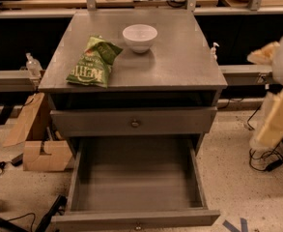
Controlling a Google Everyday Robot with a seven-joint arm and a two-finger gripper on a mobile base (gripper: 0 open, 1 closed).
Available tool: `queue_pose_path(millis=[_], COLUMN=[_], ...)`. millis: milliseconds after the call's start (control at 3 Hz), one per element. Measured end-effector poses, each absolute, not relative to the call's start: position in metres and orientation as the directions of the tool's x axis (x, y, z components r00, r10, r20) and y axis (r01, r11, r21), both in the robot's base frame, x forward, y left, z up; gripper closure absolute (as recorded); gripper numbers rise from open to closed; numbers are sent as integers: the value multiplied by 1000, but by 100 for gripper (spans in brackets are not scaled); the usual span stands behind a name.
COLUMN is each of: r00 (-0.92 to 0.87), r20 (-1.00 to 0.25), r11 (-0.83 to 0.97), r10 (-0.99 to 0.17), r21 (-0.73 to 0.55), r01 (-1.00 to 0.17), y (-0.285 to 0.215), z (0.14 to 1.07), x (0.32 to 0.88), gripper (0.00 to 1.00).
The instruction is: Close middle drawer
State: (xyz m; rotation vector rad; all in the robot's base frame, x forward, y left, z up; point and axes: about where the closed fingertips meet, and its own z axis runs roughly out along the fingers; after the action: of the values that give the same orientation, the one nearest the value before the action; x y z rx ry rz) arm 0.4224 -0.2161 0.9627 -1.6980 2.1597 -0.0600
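The middle drawer (136, 178) of the grey cabinet is pulled far out toward me, showing a deep, plain grey box. Its low front panel (136, 220) is at the bottom edge of the view, with a small brass knob (138, 224). Above it, the taller-fronted top drawer (134, 122) with a like knob stands slightly out. My gripper (275, 122) is a blurred cream shape at the right edge. It is right of the cabinet well above the level of its top and touches nothing.
A green chip bag (93, 62) and a white bowl (140, 37) sit on the cabinet top (179, 66). Cardboard boxes (35, 139) and cables lie on the floor to the left, and more cables (264, 161) lie to the right. A desk rail runs behind the cabinet.
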Motion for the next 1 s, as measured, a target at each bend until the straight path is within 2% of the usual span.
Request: queue_pose_path(millis=[667,1000], r00=[-244,-255], r20=[-505,-511], r11=[399,436], r10=[-828,-821], r21=[-225,-272], r01=[-889,-858], y=[-266,-295], z=[832,760], x=[364,365], gripper=[0,0])
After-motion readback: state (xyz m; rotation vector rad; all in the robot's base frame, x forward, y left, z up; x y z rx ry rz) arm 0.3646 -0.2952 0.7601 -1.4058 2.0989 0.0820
